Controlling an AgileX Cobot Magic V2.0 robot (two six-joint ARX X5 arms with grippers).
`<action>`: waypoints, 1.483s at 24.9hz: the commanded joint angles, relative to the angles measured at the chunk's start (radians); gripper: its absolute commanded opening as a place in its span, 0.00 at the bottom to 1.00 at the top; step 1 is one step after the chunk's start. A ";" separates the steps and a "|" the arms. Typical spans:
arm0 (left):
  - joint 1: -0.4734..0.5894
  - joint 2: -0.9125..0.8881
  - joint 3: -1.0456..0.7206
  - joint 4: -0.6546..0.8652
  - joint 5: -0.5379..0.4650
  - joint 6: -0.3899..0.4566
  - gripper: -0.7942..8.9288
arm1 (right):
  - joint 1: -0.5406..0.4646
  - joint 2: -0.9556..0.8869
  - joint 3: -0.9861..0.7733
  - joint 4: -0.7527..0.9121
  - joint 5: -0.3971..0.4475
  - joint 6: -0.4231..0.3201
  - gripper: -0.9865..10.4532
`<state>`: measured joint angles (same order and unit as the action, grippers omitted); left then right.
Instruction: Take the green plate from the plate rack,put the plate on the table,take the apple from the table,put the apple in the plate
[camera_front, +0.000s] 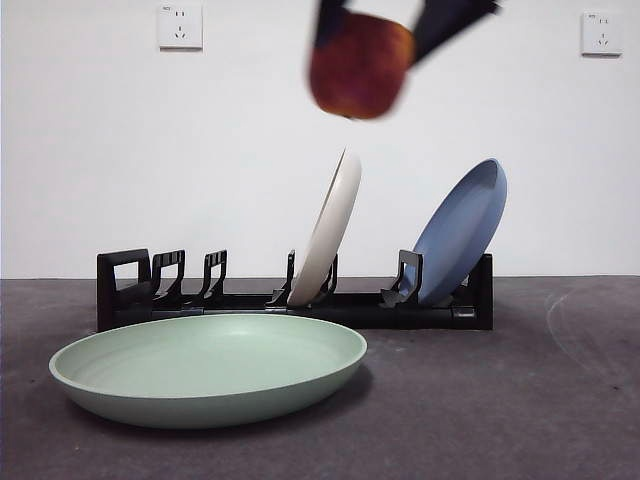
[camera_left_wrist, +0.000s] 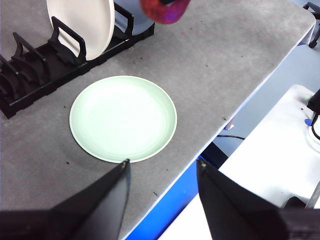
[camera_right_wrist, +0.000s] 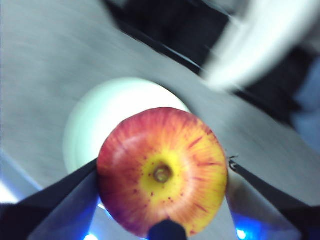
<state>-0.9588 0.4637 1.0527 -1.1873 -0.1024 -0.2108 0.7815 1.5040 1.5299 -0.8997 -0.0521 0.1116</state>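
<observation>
Sage-green matte round plate (camera_front: 208, 365) is flat on the rough dark grey tabletop (camera_front: 520, 400), just in front of the long black slotted plate rack (camera_front: 295, 290), toward its loop-handle end. Nothing in the plate yet.

Red apple w/ yellow-orange streaks (camera_right_wrist: 162, 170) is up in the air, clamped in the right gripper (camera_right_wrist: 162, 172), jaws closed on both its sides. In front view it's high above the rack, over the cream-white plate (camera_front: 328, 228), i.e. off to one side of the green plate, not over it. Frames are blurred, so arm looks mid-transit.

Left gripper (camera_left_wrist: 161, 167) holds nothing, jaws apart, parked above the tabletop edge on the green plate's far side from the rack.

Step in hand, imo: apple into plate. To do it well:
- carry across until apple is centred over green plate, clear of cream and blue round plate (camera_front: 460, 232)
- descend straight, slow
- release only once apple is touching or just above plate floor; it's round and rim is low, so a drop could roll it out
</observation>
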 joint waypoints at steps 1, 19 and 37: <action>-0.003 0.003 -0.001 0.007 -0.003 -0.005 0.31 | 0.060 0.045 0.006 0.055 0.000 -0.006 0.08; -0.003 0.010 -0.001 -0.002 -0.003 -0.006 0.31 | 0.134 0.469 0.110 0.080 0.008 0.010 0.08; -0.003 0.010 -0.001 -0.027 -0.003 -0.007 0.31 | 0.134 0.556 0.109 0.056 0.007 0.005 0.60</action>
<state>-0.9588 0.4744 1.0527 -1.2156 -0.1024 -0.2108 0.9142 2.0502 1.6363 -0.8410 -0.0448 0.1154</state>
